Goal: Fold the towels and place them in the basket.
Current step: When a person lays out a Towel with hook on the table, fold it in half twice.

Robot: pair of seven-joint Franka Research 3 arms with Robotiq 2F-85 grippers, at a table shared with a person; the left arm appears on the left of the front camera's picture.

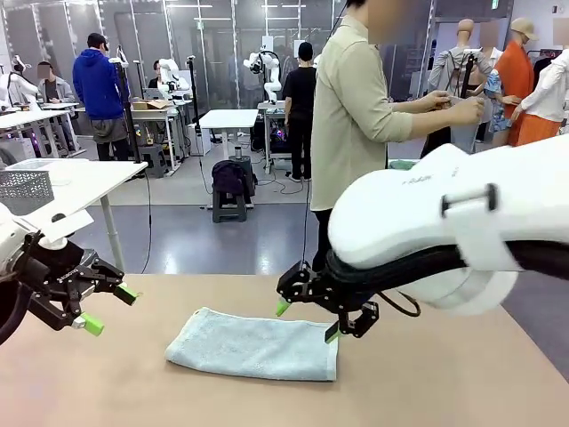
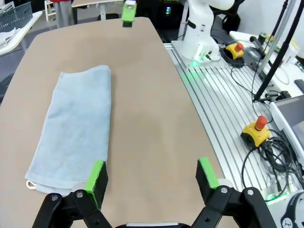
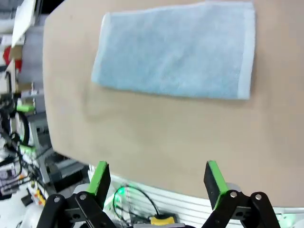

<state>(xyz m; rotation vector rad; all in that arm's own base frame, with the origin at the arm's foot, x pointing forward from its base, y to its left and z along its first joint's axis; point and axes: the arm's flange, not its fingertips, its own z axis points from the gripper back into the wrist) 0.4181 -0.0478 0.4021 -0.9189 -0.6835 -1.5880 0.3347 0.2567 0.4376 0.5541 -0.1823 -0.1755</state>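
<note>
Front view: right arm (image 1: 444,222) runs off the right edge and hides the legs of the person (image 1: 356,116). Right wrist view: towel (image 3: 175,50) blurred, weave unreadable. Left wrist view: left claw (image 2: 151,167) base cut off at bottom edge.

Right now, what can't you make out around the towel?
Front view: towel far right corner, behind the right claw.
Left wrist view: towel's near corner, behind the left claw finger.
Right wrist view: towel's fold layers, blurred.
Front view: grey mesh basket, cut by left edge.

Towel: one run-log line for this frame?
object: light blue-grey terry towel, folded, flat on tan table | left gripper: open, empty, clear of towel | right gripper: open, empty, near towel
</note>
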